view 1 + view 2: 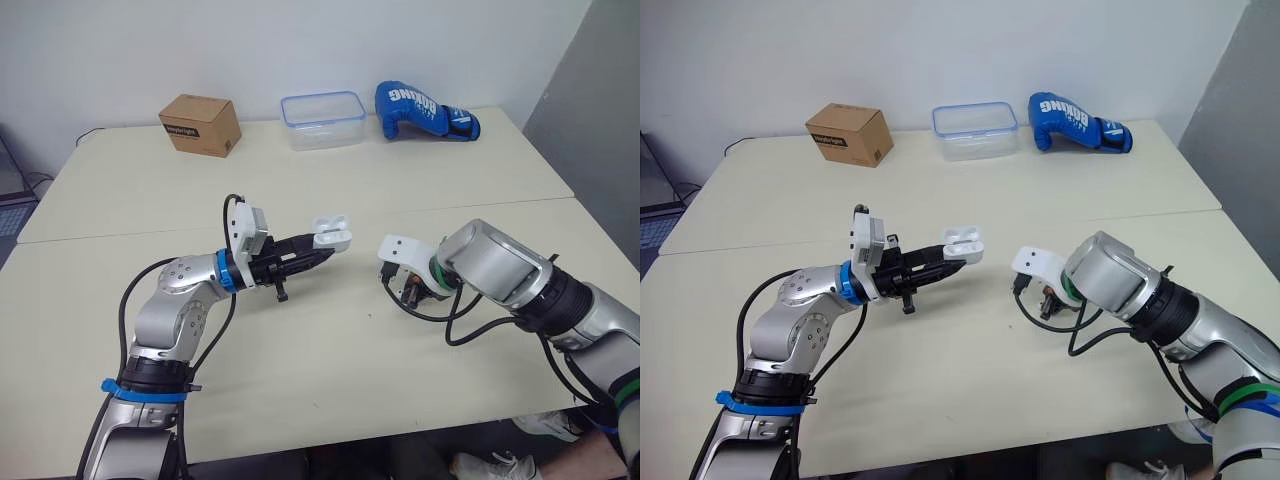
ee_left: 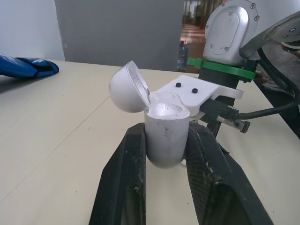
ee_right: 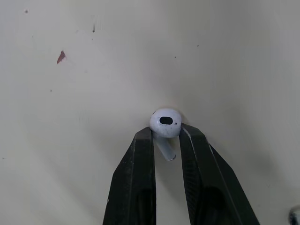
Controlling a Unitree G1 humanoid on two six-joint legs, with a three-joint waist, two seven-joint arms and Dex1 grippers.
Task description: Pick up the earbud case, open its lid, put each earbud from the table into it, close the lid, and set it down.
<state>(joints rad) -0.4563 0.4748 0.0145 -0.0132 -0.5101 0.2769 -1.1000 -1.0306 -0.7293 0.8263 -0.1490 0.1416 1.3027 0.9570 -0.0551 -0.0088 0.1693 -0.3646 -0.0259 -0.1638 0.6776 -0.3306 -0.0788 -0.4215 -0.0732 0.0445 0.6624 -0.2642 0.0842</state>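
White earbud case (image 1: 332,236), lid tipped open, just above centre frame, lifted clear of the beige table (image 1: 300,380), lower body clamped between the black fingers of the left gripper (image 1: 322,250). Right of it and slightly lower, right gripper (image 3: 166,137) aimed down at the tabletop, fingertips pinching one white earbud (image 3: 165,123), stem lying between them. Along the far edge, upper frame: brown cardboard box (image 1: 201,124), clear blue-rimmed container (image 1: 322,120), blue boxing glove (image 1: 425,111).

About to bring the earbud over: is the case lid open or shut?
Open: the lid is swung back off the earbud case, exposing its cavity, with the left gripper holding the body.
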